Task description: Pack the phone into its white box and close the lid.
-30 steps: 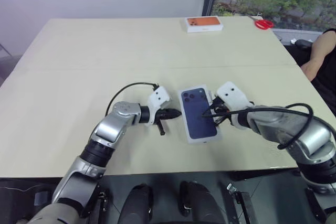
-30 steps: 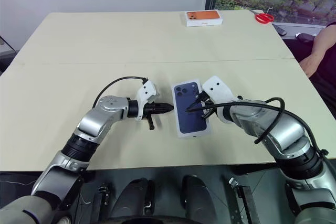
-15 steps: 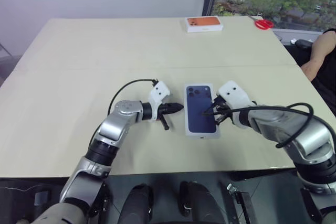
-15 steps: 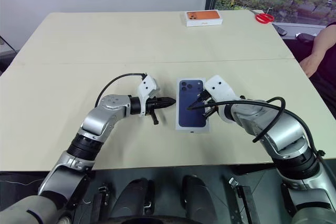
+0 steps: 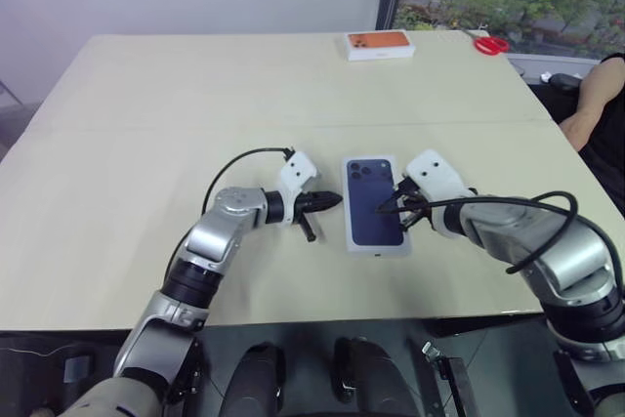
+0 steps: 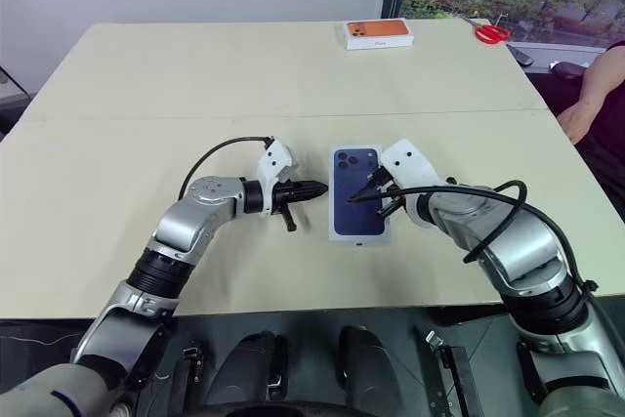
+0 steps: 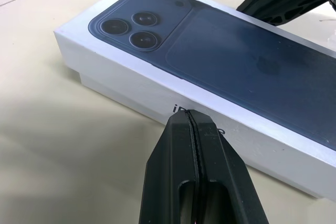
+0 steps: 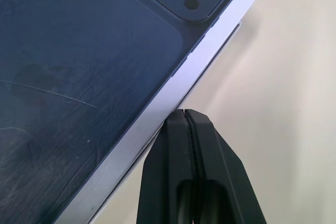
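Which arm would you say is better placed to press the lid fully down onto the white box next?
Probably the right. The right gripper, shut, already sits at the edge of the lid, overlapping its top, while the left gripper, also shut, points at the lid's side from beside it on the table.

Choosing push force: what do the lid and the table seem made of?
The lid: apparently stiff white card, matte sides, smooth printed top with faint scuffs. The table: seemingly matte beige laminate, uniform colour, thin seam across it; core cannot be told.
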